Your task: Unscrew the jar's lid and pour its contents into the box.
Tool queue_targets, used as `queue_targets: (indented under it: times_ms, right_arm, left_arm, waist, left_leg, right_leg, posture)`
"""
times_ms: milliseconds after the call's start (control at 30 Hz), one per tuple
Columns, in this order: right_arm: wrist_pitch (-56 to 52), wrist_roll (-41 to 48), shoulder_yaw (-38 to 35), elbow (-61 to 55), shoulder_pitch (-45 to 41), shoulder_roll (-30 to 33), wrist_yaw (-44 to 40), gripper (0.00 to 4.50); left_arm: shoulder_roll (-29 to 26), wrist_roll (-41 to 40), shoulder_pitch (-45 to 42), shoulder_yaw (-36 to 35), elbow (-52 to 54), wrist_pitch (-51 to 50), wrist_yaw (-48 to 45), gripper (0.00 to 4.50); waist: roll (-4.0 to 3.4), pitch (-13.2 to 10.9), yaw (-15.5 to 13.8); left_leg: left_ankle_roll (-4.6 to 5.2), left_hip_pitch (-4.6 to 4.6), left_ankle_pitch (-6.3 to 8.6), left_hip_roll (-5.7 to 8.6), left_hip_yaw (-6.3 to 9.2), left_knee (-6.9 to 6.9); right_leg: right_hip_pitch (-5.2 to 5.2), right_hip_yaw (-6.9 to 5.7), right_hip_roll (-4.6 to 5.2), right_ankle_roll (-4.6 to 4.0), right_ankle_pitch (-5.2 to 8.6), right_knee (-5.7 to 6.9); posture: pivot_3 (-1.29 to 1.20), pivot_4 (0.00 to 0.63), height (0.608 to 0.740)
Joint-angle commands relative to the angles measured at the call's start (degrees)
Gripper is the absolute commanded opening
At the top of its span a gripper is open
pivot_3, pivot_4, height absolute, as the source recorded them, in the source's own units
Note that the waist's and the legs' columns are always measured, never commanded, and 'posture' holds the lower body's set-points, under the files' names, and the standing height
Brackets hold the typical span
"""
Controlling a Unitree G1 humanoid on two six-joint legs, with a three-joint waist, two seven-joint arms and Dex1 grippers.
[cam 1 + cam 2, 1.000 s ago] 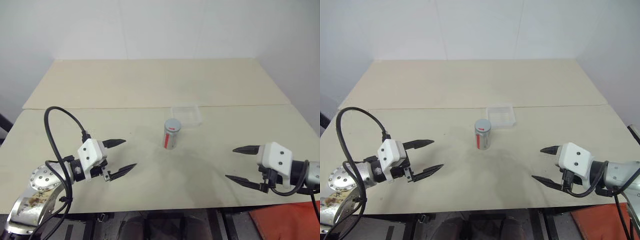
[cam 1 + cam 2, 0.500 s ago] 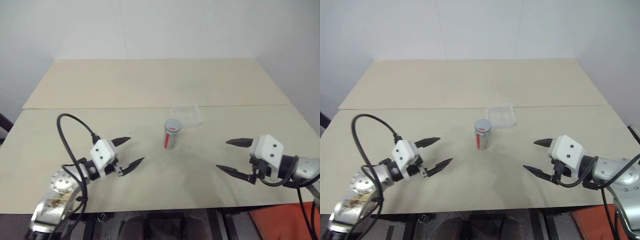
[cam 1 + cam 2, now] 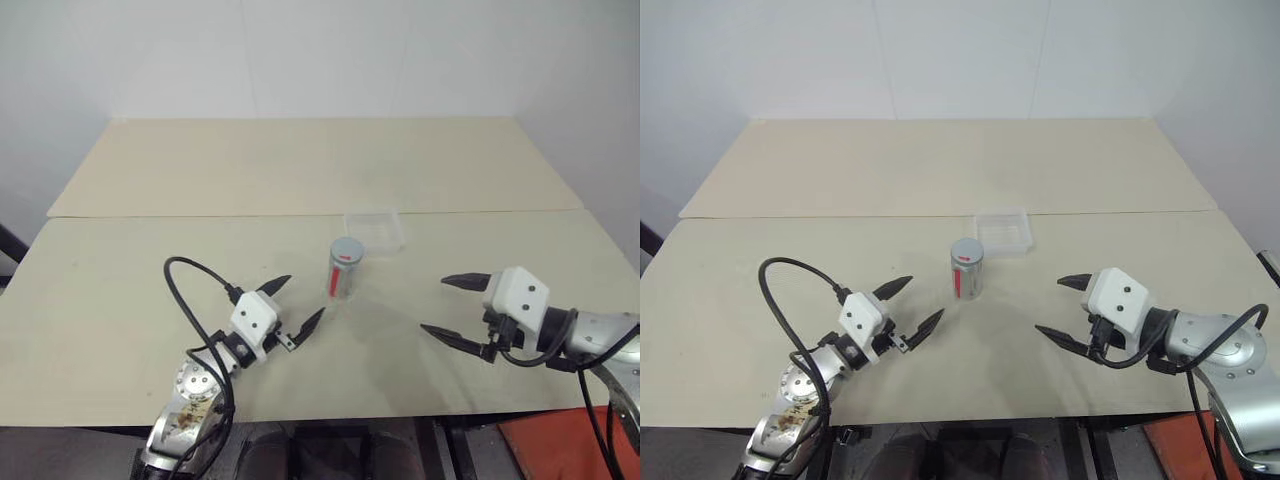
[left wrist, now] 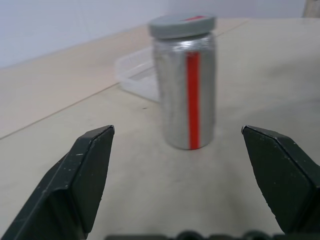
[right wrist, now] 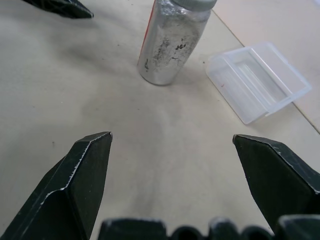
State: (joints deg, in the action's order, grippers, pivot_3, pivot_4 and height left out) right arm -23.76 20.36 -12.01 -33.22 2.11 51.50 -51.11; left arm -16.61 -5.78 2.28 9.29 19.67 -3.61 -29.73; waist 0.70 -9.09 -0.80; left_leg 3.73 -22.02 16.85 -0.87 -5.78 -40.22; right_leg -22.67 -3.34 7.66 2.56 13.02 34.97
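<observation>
Silvery, with a red stripe, the jar (image 3: 343, 272) stands upright on the table (image 3: 150, 270) with its grey lid (image 4: 182, 25) on; the clear box (image 3: 374, 229) lies just behind the jar. The left gripper (image 3: 296, 304) is near the jar on its left, jaws spread wide and empty — the right gripper (image 3: 450, 306), equally wide and empty, sits further off on the jar's other side. To grasp well, I'd centre the jar's body between the left fingers (image 4: 85, 175), below the lid — leaving the cap free for the other hand.
</observation>
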Motion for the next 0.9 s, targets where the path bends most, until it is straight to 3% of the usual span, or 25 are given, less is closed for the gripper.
queue_targets:
  times_ms: [33,900]
  right_arm:
    - [0.69,-0.4,0.12,-1.1,-1.7,-0.26,0.98,4.5]
    - [-2.16,0.5,-2.01,-4.94,-0.26,0.76,2.32,4.5]
  left_arm:
    - [1.8,-0.03,-0.77,2.2,1.33,0.44,0.87,4.42]
    - [13.36,4.48,-7.72,7.41,-4.6,-5.94,11.48,4.42]
  waist:
    - [0.0,0.0,0.01]
    - [0.02,0.01,-0.1]
  left_leg:
    - [0.02,0.0,0.01,0.0,0.0,0.0]
    - [0.25,-0.1,0.14,0.01,0.13,-0.09]
  right_leg:
    - [0.0,0.0,0.01,0.0,0.0,0.0]
    - [0.02,-0.12,0.01,0.01,-0.01,-0.02]
  posture:
    - [0.0,0.15,0.74]
    - [0.0,0.15,0.74]
